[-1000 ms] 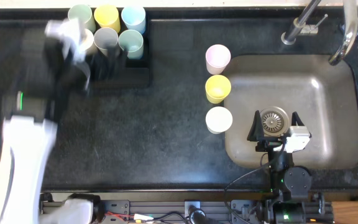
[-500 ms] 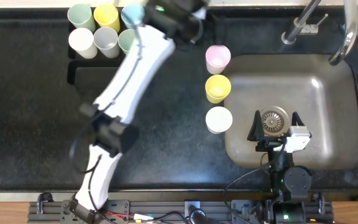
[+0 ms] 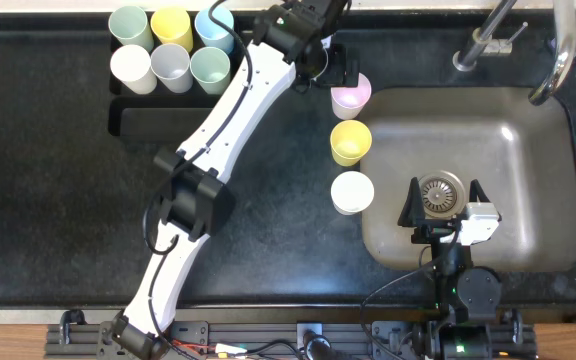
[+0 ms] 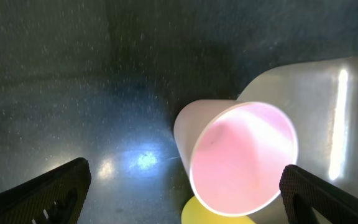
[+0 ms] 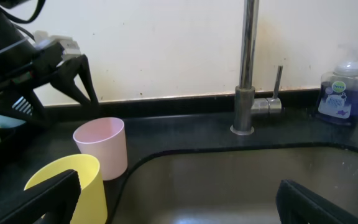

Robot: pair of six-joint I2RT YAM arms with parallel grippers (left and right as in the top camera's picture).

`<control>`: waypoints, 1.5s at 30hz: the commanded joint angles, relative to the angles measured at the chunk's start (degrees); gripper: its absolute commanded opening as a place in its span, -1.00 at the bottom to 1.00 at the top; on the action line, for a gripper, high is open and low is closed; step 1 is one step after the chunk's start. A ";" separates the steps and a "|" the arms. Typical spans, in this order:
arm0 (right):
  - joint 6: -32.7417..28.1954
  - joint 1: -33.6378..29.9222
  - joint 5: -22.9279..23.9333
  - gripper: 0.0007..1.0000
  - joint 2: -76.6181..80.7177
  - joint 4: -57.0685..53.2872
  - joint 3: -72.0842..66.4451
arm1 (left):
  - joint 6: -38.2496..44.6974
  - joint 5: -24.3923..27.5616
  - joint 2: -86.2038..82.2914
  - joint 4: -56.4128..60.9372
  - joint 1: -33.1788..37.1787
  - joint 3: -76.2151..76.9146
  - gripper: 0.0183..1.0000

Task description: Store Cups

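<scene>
Pink cup (image 4: 238, 155) sits beneath the left pincer (image 4: 184, 173), spread wide; right pincer (image 3: 443, 198) likewise released.

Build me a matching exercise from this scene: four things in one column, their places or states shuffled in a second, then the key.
Column A
1. pink cup
2. loose yellow cup
3. loose white cup
4. right gripper

Column B
a. open, over the sink
b. middle of the row beside the sink
c. end of that row farthest from the tray
d. end of that row closest to the open left gripper

Pairs: 1-d, 2-b, 3-c, 4-a
</scene>
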 commanded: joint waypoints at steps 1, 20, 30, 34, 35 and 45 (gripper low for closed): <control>-0.15 -0.24 -0.42 1.00 -0.44 0.28 -0.74 | -1.49 -0.20 2.58 -0.74 -0.02 1.84 1.00; -0.15 -0.22 -0.42 1.00 -0.44 0.28 -0.74 | -1.68 0.20 4.96 -2.69 0.31 1.84 1.00; -0.15 -0.24 -0.42 1.00 -0.44 0.28 -0.74 | -1.66 0.15 4.09 0.24 1.11 1.86 -0.96; -0.15 -0.24 -0.42 1.00 -0.44 0.28 -0.74 | -1.68 -2.01 -1.20 0.68 2.78 1.86 -0.96; -0.15 -0.24 -0.42 1.00 -0.44 0.28 -0.74 | -1.66 -3.21 -5.22 0.52 4.15 1.86 -0.96; -0.15 -0.22 -0.42 1.00 -0.44 0.28 -0.74 | -8.11 -8.79 -34.16 -16.65 23.28 -1.99 -0.96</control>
